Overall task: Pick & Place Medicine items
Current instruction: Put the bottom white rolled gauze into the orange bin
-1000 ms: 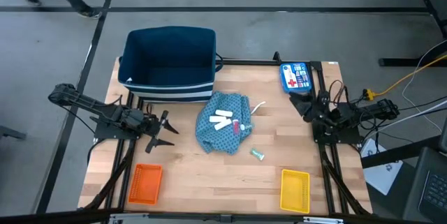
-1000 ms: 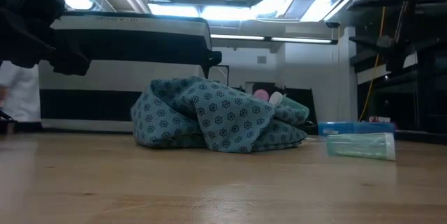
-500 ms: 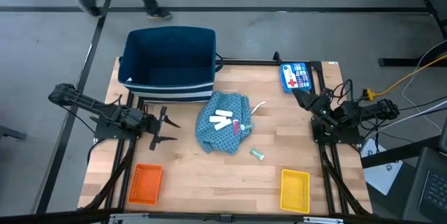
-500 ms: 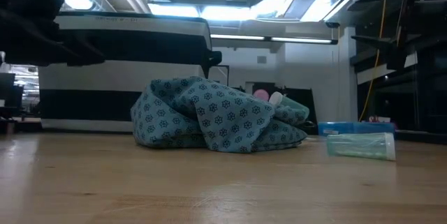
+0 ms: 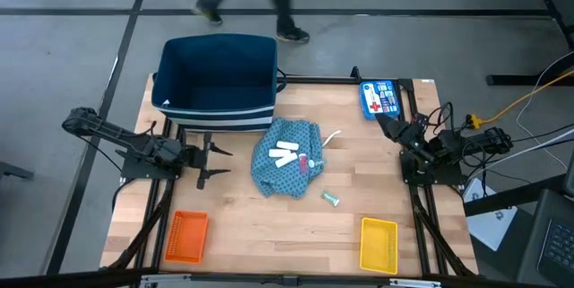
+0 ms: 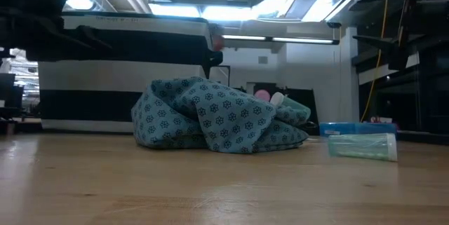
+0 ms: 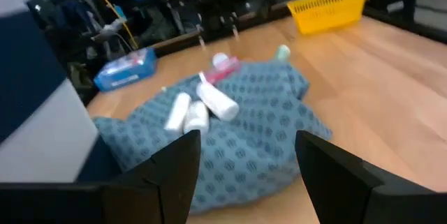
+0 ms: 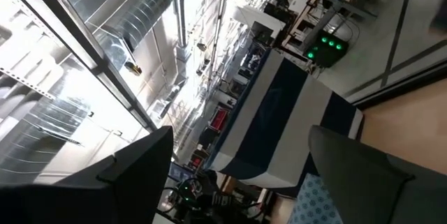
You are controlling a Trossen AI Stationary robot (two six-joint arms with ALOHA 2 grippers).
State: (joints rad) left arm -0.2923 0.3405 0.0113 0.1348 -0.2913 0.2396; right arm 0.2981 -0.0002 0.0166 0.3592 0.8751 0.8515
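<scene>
The teal patterned cloth (image 5: 285, 159) lies bunched at the table's middle. On it rest a few white stick-like tubes (image 5: 285, 152) (image 7: 200, 107) and a pink-red piece (image 5: 310, 162) (image 7: 225, 70). The pale green piece (image 5: 332, 199) (image 6: 361, 146) lies on the wood nearer the front, and a thin white stick (image 5: 333, 135) lies by the cloth's right edge. My left gripper (image 5: 222, 162) (image 7: 248, 140) hovers open to the left of the cloth, pointing at it. My right gripper (image 5: 384, 125) (image 8: 241, 137) waits open at the right side, tipped upward.
A navy bin (image 5: 218, 77) stands at the far left. The flat blue box with a red cross (image 5: 379, 98) lies at the far right. An orange tray (image 5: 188, 236) and a yellow tray (image 5: 378, 245) sit at the near edge. A person (image 5: 256, 1) walks beyond the far edge.
My left gripper has moved a little toward the navy bin and rolled about its wrist, so its fingers now lie more level. It has stayed open. The person behind the table has walked from left to right.
</scene>
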